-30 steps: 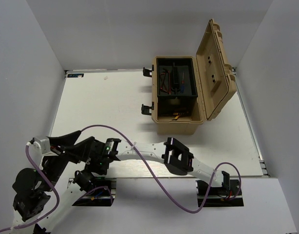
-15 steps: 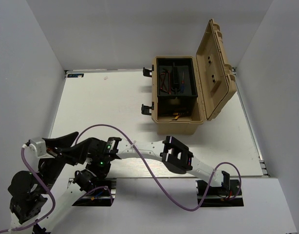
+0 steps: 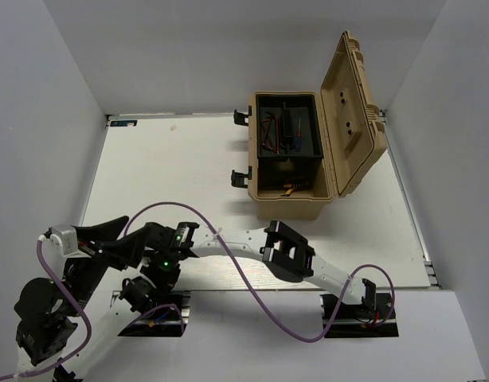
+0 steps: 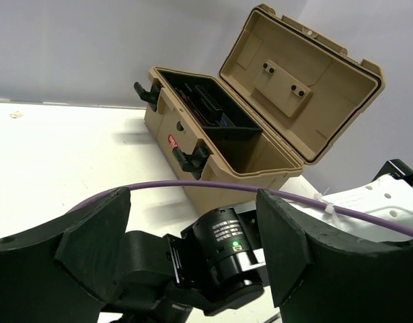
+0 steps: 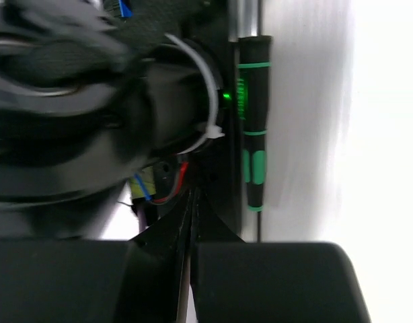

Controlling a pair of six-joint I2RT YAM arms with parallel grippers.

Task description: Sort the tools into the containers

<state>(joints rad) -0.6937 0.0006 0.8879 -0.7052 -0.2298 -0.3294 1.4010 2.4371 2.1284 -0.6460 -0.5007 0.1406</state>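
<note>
Left gripper [image 4: 193,232] spread wide and empty; right gripper [image 5: 194,205] closed tight, holding nothing, green screwdriver [image 5: 253,121] lying at its one o'clock.

Top cam: overhead from the near edge, whole table [image 3: 165,175]. Left wrist: raised, facing the distant toolbox [image 4: 227,145]; those 2 share it. Right wrist: close-up on green screwdriver [image 5: 253,128].

One tan toolbox [image 3: 288,208] at 1 o'clock, one green-handled screwdriver [image 5: 252,124], purple cables [image 3: 238,272]; boxed tools [image 3: 278,131] too small to count.
</note>
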